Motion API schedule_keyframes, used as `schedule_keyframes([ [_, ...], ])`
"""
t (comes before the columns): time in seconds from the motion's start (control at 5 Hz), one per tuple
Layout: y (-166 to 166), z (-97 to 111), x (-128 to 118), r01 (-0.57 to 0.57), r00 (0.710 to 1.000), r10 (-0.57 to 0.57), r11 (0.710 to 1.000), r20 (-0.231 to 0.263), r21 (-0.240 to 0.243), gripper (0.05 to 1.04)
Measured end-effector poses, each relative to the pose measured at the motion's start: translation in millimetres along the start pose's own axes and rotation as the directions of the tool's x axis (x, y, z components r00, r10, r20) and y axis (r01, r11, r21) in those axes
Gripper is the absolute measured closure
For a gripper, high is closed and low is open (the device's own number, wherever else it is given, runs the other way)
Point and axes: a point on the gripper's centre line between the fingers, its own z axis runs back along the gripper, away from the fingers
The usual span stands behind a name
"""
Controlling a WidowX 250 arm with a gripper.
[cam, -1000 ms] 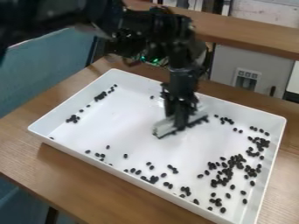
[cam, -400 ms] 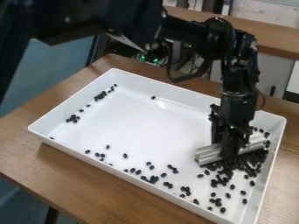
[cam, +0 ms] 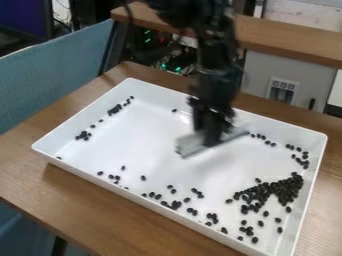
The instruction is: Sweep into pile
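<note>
Gripper [cam: 212, 136] closed on pale bar [cam: 190, 146], over middle of white tray [cam: 143, 135]. Dark beans [cam: 287, 189] densest near right wall; others scattered along near and left sides.

"Centre lot: colours?"
"Tray [cam: 150, 145], one, plain white. Beans [cam: 287, 186], many, black. Bar [cam: 190, 146], pale grey. Gripper [cam: 214, 139], black."
"Table [cam: 100, 215]?"
"Mid-brown, streaked wood grain."
"Left side?"
"Panel [cam: 57, 75], muted blue. Screen [cam: 23, 17], far left: dark violet-blue."
"Far side?"
"Shelf [cam: 294, 44], brown, wood-toned. Cabinet [cam: 257, 75], light grey, plain; on it, one fitting [cam: 282, 92], white with blue-grey oblongs. Small lights [cam: 163, 66], bright green, far left of centre."
"And the chief contrast?"
"Black on white: beans against tray."
</note>
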Motion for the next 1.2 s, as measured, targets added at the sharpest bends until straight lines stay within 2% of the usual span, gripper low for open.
schedule_keyframes([
  [0.2, 31, 15, -30, -0.105, 0.994, 0.104, 0.992, 0.017, 0.065, 0.71],
  [0.4, 59, 10, -69, -0.156, 0.988, 0.153, 0.982, 0.038, 0.11, 0.71],
  [0.6, 99, 6, -118, -0.249, 0.969, 0.246, 0.96, 0.037, 0.125, 0.711],
  [0.8, 126, 4, -139, -0.272, 0.962, 0.269, 0.953, 0.037, 0.136, 0.711],
  [1.0, 144, -5, -155, -0.309, 0.951, 0.308, 0.943, 0.025, 0.121, 0.711],
  [1.2, 147, -14, -157, -0.325, 0.946, 0.324, 0.941, 0.023, 0.095, 0.711],
])
